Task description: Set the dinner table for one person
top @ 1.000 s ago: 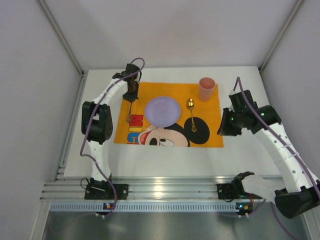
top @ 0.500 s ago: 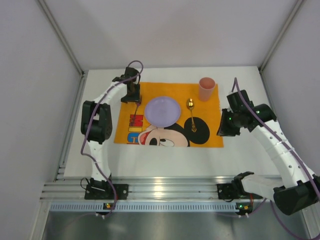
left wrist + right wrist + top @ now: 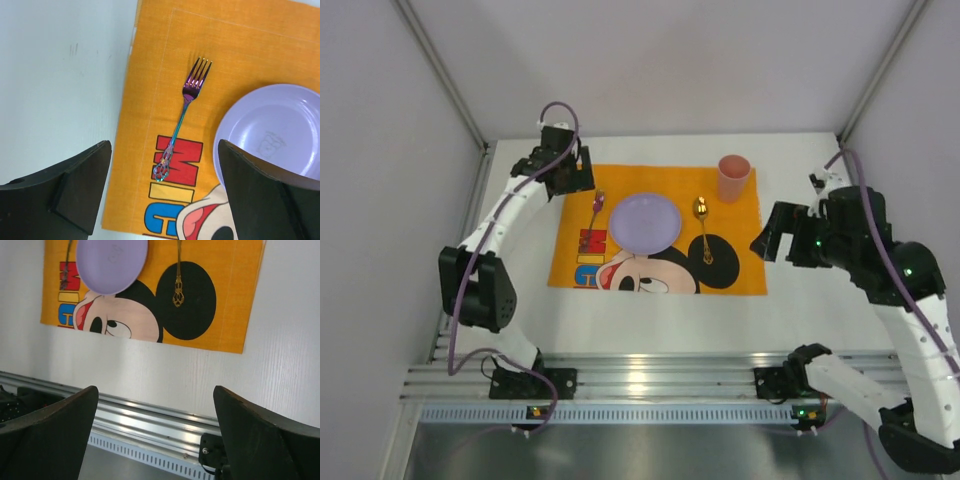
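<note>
Top external view. The dinner table (image 3: 650,305), white and matte, fills the floor of the booth between grey walls. An orange Mickey Mouse placemat (image 3: 740,270) lies on its middle. On the placemat: a lilac plate (image 3: 645,222) at centre; a fork (image 3: 593,215) just left of the plate, tines toward the far side; a gold spoon (image 3: 704,228) just right of the plate, bowl toward the far side; a pink cup (image 3: 733,178) upright on the far right corner of the cloth. The left gripper (image 3: 572,172) hangs over the far left corner of the placemat, apart from the fork. The right gripper (image 3: 767,243) sits at the right edge of the cloth, over bare tabletop, holding nothing.

Left wrist view. Looking down at a slant: the two dark fingers (image 3: 82,187) stand wide apart with nothing between them. Below, the fork (image 3: 182,118) lies slightly slanted on the placemat (image 3: 150,115), iridescent purple, its ornate handle end resting on the red printed letter. The plate's (image 3: 272,132) rim is near the fork, not touching. White table (image 3: 60,90) to the left.

Right wrist view. Fingers (image 3: 52,432) spread wide, empty. Beyond them: the near edge of the table (image 3: 165,375), the aluminium rail (image 3: 150,427), the placemat's (image 3: 230,315) near right corner, part of the plate (image 3: 111,262) and the spoon's handle (image 3: 178,277) over the black ear.
</note>
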Action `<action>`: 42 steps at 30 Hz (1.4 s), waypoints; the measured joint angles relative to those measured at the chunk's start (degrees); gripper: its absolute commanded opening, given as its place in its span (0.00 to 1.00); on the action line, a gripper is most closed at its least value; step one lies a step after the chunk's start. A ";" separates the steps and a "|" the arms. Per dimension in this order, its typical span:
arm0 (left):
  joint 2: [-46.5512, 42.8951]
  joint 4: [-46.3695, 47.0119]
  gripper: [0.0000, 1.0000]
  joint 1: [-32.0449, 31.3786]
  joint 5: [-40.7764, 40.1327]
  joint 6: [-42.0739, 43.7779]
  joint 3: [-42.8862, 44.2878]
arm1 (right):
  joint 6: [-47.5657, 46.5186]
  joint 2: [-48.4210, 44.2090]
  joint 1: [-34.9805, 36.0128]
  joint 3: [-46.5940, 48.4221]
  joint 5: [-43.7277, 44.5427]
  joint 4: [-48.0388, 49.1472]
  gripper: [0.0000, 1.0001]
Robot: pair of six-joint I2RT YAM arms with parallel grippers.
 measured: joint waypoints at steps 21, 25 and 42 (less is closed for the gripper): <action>-55.17 13.07 0.99 -25.44 -15.47 -3.19 -43.10 | 3.56 -41.13 -0.02 -13.60 5.55 1.46 1.00; -60.30 12.24 0.99 -25.92 -17.14 -5.25 -43.65 | 4.04 -41.09 -0.02 -13.81 5.88 1.07 1.00; -63.87 1.75 0.99 -26.18 -26.25 -10.05 -42.16 | 4.20 -41.16 0.37 -14.71 5.84 1.11 1.00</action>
